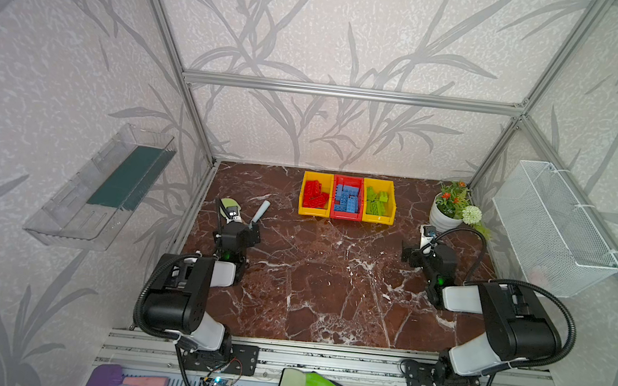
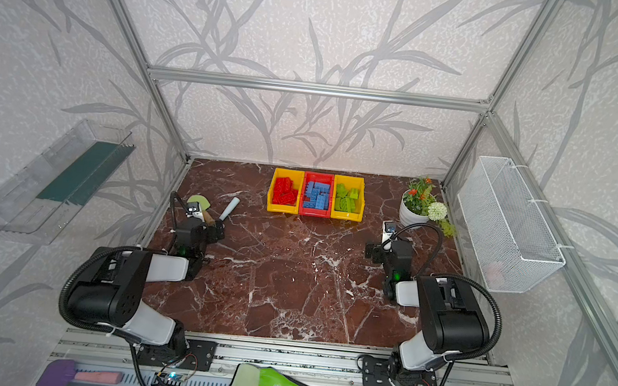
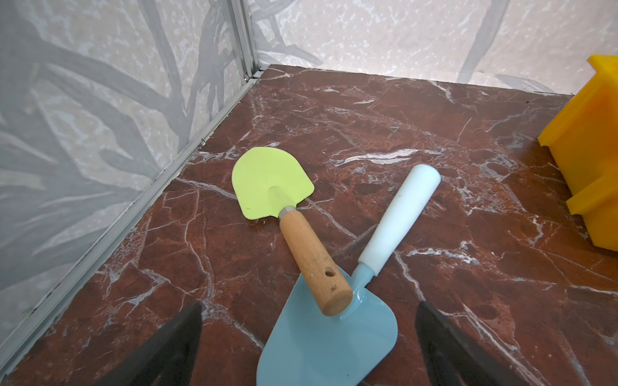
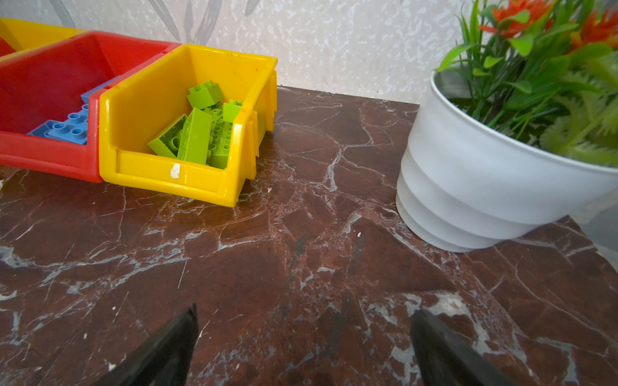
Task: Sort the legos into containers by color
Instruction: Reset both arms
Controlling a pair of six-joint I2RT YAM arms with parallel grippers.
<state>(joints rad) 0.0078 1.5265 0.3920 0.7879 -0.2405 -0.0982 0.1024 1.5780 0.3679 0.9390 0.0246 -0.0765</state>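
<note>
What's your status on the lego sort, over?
Left pincer, right pincer open, empty. Legos in bins by color: red, blue, green. Trowels, plant off to the sides.

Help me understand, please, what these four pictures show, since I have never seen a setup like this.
This is a two-armed robot at a marbled table. Two pictures look down from overhead, nearly alike; the other two come from a camera on each wrist. The left gripper and right gripper are both open and hold nothing. At the back stand three joined bins: red bricks in a yellow bin, blue bricks in the red bin, green bricks in the other yellow bin. Near the left arm lie a green trowel and a blue trowel; by the right, a potted plant.
</note>
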